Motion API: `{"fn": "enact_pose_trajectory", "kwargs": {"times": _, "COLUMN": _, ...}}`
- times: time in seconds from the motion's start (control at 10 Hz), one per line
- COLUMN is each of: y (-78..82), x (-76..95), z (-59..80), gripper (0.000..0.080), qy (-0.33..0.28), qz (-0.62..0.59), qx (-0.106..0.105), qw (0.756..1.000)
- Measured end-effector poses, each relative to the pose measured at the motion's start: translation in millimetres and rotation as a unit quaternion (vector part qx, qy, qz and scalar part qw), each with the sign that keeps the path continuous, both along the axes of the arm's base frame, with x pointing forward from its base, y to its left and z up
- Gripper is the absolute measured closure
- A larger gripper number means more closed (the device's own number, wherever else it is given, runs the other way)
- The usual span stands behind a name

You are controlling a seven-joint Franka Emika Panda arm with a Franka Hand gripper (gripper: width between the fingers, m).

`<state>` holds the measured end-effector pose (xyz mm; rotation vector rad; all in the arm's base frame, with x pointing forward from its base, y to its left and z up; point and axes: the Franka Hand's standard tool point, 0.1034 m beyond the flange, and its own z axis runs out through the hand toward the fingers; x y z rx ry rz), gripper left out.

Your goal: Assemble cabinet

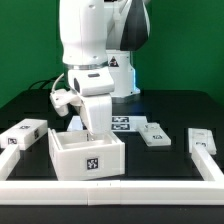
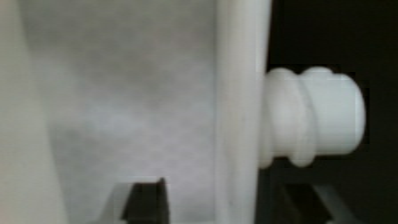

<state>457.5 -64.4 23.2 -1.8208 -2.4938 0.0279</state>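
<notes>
Jaws apart, the gripper (image 1: 96, 128) straddles the boxy cabinet's (image 1: 88, 158) smooth white plastic wall, beside a ribbed round knob (image 2: 311, 115). Under the cabinet lies a black table (image 1: 30, 105); behind it, a green backdrop (image 1: 20, 40).

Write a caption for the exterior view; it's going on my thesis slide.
Franka gripper at the rear wall of the open-topped white cabinet shell, loose tagged parts on either side.

No words, brands or numbers can be read. The only signs are black-and-white square tags: one on the cabinet (image 1: 92, 163) front, a few on the left block (image 1: 22, 134), several on the marker board (image 1: 122, 125), one each on the middle block (image 1: 155, 133) and right block (image 1: 205, 142). A dark mark on the arm (image 1: 95, 40) is too small to read
</notes>
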Motion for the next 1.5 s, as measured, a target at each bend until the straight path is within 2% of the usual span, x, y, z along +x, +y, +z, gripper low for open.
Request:
{"fn": "enact_pose_trajectory", "kwargs": {"times": 0.1, "y": -0.1, "x": -0.1, "z": -0.1, "gripper": 0.0622, "qy": 0.0, "qz": 0.0, "qx": 0.0, "qw": 1.0}}
{"fn": "enact_pose_trajectory", "kwargs": {"times": 0.2, "y": -0.3, "x": -0.2, "z": -0.2, "gripper": 0.0757, "qy": 0.0, "qz": 0.0, "qx": 0.0, "qw": 1.0}}
{"fn": "enact_pose_trajectory", "kwargs": {"times": 0.8, "y": -0.6, "x": 0.5, "z": 0.2, "gripper": 0.0764, "qy": -0.001, "qz": -0.001, "qx": 0.0, "qw": 1.0}}
{"fn": "enact_pose_trajectory", "kwargs": {"times": 0.9, "y": 5.8, "x": 0.9, "z": -0.1, "gripper": 0.0764, "qy": -0.002, "qz": -0.028, "qx": -0.001, "qw": 1.0}}
{"fn": "enact_pose_trajectory", "kwargs": {"times": 1.0, "y": 27.6, "x": 3.1, "z": -0.1, "gripper": 0.0764, "qy": -0.004, "qz": -0.05, "qx": -0.001, "qw": 0.999}}
{"fn": "enact_pose_trajectory", "kwargs": {"times": 1.2, "y": 61.1, "x": 9.2, "z": -0.3, "gripper": 0.0764, "qy": -0.007, "qz": -0.059, "qx": 0.005, "qw": 0.998}}
{"fn": "enact_pose_trajectory", "kwargs": {"times": 1.5, "y": 96.4, "x": 27.1, "z": 0.2, "gripper": 0.0764, "qy": -0.015, "qz": -0.062, "qx": 0.015, "qw": 0.998}}
